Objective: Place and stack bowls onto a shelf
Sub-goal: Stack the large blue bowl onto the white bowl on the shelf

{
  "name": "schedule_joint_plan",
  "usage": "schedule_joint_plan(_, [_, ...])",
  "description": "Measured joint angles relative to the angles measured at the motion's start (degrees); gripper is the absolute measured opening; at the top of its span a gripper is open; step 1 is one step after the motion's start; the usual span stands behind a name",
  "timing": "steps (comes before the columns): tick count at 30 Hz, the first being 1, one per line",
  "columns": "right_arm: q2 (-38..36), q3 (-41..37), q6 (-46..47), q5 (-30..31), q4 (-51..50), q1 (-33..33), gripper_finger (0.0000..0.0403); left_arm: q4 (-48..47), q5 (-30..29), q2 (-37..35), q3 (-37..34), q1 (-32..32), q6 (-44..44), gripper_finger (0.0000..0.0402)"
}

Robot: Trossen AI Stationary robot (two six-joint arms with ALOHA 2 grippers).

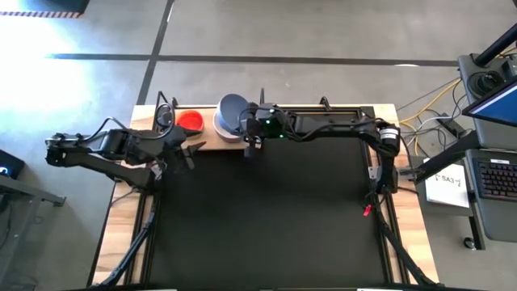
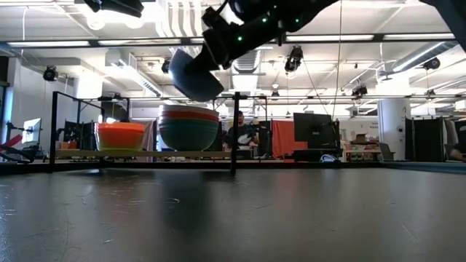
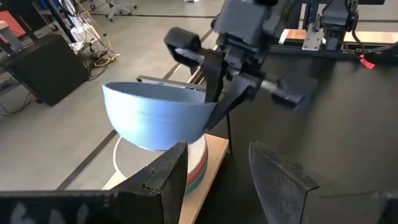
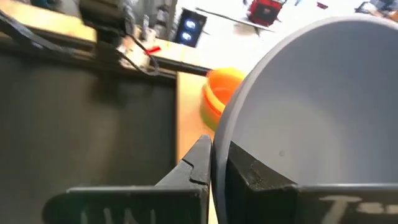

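My right gripper (image 1: 249,133) reaches along the table's far edge and is shut on a grey-blue bowl (image 1: 230,113). It holds the bowl tilted in the air (image 2: 194,76) above a stack of bowls (image 2: 189,129) on the pale wood shelf (image 2: 145,153). The stack's top bowl is white (image 3: 198,157), with red, green and teal ones beneath. An orange-red bowl (image 2: 120,136) sits on top of other bowls on the shelf to the stack's left. My left gripper (image 1: 184,152) is open and hovers at the mat's far left corner, near the shelf, touching nothing. My right gripper pinches the grey-blue bowl's rim (image 4: 219,146), one finger (image 4: 255,171) inside the bowl and the other finger (image 4: 193,165) outside its wall. The fingers come from the table's right, slanting downward. The bowl is lifted clear and tilted, over the stack.
A large black mat (image 1: 266,218) covers the table in front of the shelf. Thin black posts (image 2: 234,131) rise from the shelf beside the stack. Cables and a desk (image 1: 485,178) lie off the table's right. People and equipment show in the room beyond.
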Motion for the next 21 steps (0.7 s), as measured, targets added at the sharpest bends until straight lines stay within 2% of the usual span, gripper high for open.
schedule_joint_plan(5, [2.1, 3.6, -2.7, 3.5, -3.5, 0.0, 0.0008, -0.1, 0.0, -0.7, 0.0, 0.0, 0.1, 0.0154])
schedule_joint_plan(21, [5.5, 3.8, -3.0, 3.3, -5.7, -1.0, 0.0009, -0.5, 0.1, -2.7, 0.0, 0.0, 1.5, 0.0154])
